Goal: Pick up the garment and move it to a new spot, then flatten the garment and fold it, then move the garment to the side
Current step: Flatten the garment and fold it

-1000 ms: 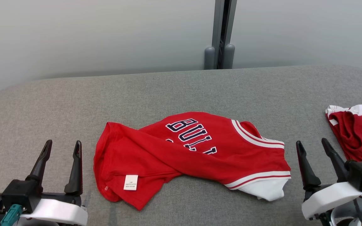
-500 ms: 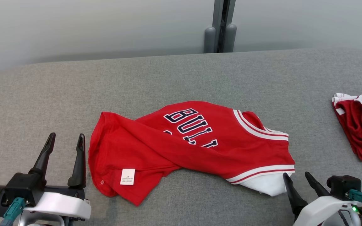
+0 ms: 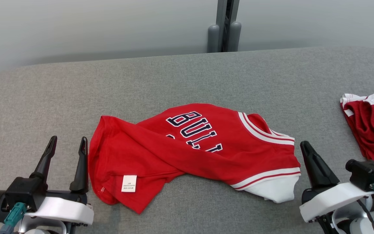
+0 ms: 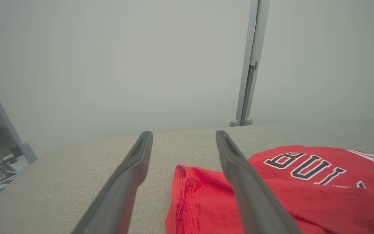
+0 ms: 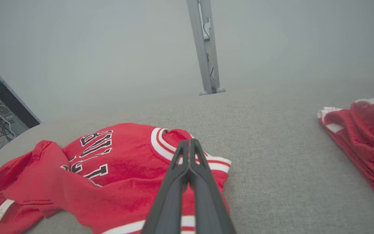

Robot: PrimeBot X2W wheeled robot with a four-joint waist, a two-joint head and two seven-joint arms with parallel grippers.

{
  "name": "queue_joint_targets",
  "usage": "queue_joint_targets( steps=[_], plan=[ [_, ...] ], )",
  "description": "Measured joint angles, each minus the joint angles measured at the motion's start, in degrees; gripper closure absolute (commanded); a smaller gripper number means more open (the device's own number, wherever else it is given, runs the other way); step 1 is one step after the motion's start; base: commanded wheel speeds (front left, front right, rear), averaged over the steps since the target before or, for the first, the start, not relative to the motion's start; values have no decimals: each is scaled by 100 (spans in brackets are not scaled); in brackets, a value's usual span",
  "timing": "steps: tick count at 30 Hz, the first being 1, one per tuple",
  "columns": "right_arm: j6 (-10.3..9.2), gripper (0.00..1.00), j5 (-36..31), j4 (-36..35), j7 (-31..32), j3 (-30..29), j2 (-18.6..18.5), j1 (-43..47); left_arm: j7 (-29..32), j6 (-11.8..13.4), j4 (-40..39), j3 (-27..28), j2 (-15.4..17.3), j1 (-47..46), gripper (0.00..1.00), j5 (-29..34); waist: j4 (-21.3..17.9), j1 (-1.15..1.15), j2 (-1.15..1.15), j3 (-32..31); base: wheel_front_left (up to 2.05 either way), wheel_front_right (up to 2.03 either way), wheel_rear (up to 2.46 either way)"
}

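Between the open left pincer [image 3: 68, 139] and the empty, closed right pincer [image 3: 304, 145] lies the crumpled jersey [image 3: 161, 159], seemingly flanked for pickup.

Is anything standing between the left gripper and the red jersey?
Nothing visible does. The open left gripper sits close beside the left edge of the red jersey, with only a narrow strip of bare grey surface between them.

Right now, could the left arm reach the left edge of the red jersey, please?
Probably yes: the left end effector stands open right beside the left edge of the jersey, with just bare grey surface between them.
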Motion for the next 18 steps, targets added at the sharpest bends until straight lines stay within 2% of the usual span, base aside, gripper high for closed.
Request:
queue_joint_targets(
  steps=[5,9,18],
  plan=[
    [0,100,-10,-824,132,-33,-110,86,0,32,-11,9,16,3,0,-2,-48,0,0,-82,0,0,0],
    [0,100,-324,-1269,142,-124,-142,323,-5,49,-30,-3,18,7,0,-2,-48,0,0,-119,0,0,0],
    [0,100,-531,-1464,-31,-223,62,587,-7,102,-38,-8,24,37,0,-36,-79,0,0,-233,0,0,0]
  ],
)
